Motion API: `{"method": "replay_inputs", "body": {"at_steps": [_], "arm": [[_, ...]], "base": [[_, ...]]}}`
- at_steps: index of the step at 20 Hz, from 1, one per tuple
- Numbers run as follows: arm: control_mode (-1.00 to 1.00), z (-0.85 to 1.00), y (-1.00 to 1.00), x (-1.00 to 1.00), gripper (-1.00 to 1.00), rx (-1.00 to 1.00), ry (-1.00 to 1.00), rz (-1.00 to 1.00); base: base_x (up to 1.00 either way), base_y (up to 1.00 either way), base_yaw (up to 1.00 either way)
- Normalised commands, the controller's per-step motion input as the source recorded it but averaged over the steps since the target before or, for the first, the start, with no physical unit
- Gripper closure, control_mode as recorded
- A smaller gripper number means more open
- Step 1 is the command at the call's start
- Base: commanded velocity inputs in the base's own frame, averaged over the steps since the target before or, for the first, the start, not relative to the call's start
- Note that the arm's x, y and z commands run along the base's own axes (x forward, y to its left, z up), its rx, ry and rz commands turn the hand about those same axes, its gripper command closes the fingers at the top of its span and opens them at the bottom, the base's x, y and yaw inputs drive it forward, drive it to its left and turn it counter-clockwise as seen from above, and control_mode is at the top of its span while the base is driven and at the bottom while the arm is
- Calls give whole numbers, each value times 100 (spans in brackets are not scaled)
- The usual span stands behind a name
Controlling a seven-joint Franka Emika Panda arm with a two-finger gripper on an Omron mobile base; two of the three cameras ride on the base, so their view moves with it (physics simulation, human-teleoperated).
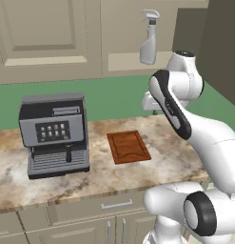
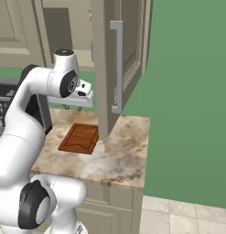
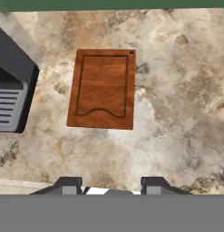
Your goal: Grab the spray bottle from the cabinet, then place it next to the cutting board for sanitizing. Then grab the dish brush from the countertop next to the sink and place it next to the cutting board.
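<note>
Right at the hand, the gripper (image 3: 111, 183) hangs pointing straight down over the countertop (image 3: 177, 90), its two dark fingertips (image 3: 68, 184) parted with nothing between them, so it is released and carrying nothing. Just beyond the fingertips, a little to their left in the hand view, lies the cutting board (image 3: 104, 88), flat and bare on the stone, its groove plainly showing. Further left of the hand sits the coffee machine (image 1: 54, 133), well apart from the board. Now look up and past the hand: the spray bottle (image 1: 149, 38) stands upright on the shelf of the cabinet (image 1: 133, 59), above and beyond the gripper, with its whitish trigger on top. The cabinet door (image 2: 119, 68) stands swung open, edge-on beside the arm in the right base view. So by my reckoning we are on the very first step, the fetch of the bottle, and it has not been touched. The next move, I would judge, calls for lifting the hand from this downward pose, turning it to face into the cabinet, and bringing the spread fingers around the bottle's body below the nozzle, while keeping clear of that open door and the shelf edge. The brush and the sink come later.
</note>
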Motion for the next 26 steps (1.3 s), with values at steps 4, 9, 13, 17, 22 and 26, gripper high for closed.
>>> {"method": "replay_inputs", "body": {"at_steps": [4, 9, 13, 17, 22, 26], "arm": [[-100, 0, 1, -43, -100, -2, -9, 0], [-100, 0, 0, -53, -100, 0, -1, 0], [-100, 0, 0, -61, -100, 0, -7, 0], [-100, 20, 2, -65, -100, -6, -33, 0], [-100, 49, 2, -42, -100, -4, -42, 0], [-100, 64, 0, -26, -100, 0, -45, 0]], "base": [[0, 0, 0], [0, 0, 0], [0, 0, 0], [0, 0, 0], [0, 0, 0], [0, 0, 0]]}}
